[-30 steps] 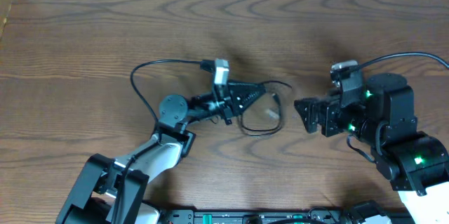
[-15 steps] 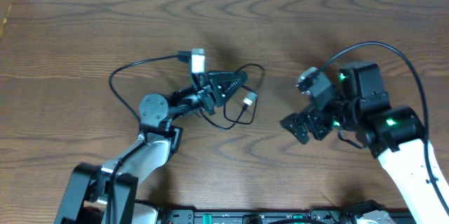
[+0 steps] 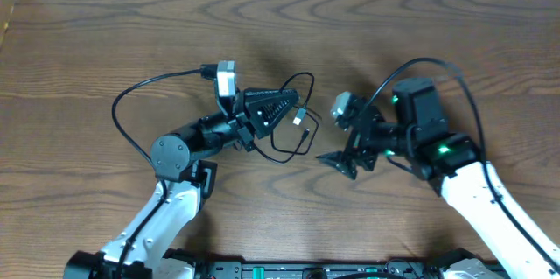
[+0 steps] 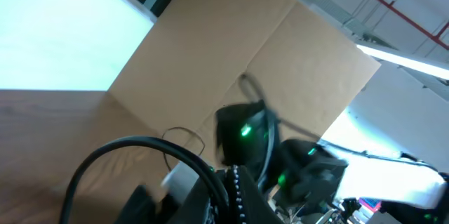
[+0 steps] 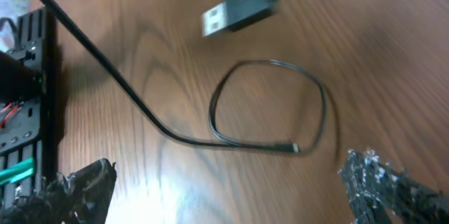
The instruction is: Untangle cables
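Left gripper [image 3: 289, 100]: jaws pinched together on the black cord of the cables [image 3: 300, 118], arm reaching right across the wooden table [image 3: 105, 34]. From the tip, thin black cord arcs up toward the far side. It drops back in a second loop on the near side of the tip.

USB plug [image 5: 235, 10]: black shell, metal end. It is blurred in the right wrist view and sits at the far edge of that frame.

Right gripper [image 5: 231, 185]: jaws spread wide, holding nothing. Fingertips [image 5: 81, 182] show at the near left and near right corners of its own view. A single black loop [image 5: 212, 115] hangs above the wood between and just beyond them, apart from both pads. Overhead, this gripper sits just right of the bundle.

Left wrist view: tilted upward, showing a cardboard panel [image 4: 231, 55] and green lights on the opposite arm. The grip itself cannot be seen there.
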Tool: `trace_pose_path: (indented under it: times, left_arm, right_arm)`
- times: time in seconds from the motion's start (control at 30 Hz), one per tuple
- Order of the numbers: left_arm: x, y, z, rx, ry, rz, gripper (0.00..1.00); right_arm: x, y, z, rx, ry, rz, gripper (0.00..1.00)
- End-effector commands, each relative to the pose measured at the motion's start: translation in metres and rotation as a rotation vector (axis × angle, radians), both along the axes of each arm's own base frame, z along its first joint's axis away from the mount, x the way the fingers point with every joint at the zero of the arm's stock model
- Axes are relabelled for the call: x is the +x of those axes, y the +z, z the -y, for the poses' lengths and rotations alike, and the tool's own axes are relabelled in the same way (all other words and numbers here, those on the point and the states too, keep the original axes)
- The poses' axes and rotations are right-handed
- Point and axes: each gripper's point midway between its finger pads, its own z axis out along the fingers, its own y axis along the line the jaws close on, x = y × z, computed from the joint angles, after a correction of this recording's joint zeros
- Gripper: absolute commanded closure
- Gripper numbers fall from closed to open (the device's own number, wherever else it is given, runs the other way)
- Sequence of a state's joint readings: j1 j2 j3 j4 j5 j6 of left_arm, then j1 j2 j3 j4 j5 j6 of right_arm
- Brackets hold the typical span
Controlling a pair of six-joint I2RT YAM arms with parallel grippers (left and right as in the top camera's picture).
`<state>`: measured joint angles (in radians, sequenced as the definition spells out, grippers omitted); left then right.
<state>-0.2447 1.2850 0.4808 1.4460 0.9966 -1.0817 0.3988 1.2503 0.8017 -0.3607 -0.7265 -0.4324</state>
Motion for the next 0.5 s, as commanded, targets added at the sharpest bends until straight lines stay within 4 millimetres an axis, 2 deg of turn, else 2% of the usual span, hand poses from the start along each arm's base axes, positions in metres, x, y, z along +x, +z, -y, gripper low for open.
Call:
trace_pose_path:
  times: [0.0, 0.23, 0.43, 0.47]
  left_arm:
    - [-0.007, 0.011, -0.002, -0.013, -0.015, 0.018, 0.92]
    - [-0.012, 0.02, -0.004, -0.031, -0.018, 0.022, 0.93]
    - [-0.017, 0.025, -0.005, -0.032, -0.021, 0.04, 0.92]
    - [-0.017, 0.024, -0.005, -0.03, -0.023, 0.037, 0.92]
  right_arm:
    - [-0.013, -0.01, -0.015, 0.042, 0.066, -0.024, 0.01]
    - [-0.016, -0.029, -0.042, 0.051, 0.131, -0.023, 0.01]
    - [-0.011, -0.052, -0.057, 0.053, 0.139, -0.066, 0.02]
    - [-0.01, -0.055, -0.058, 0.05, 0.138, -0.073, 0.14]
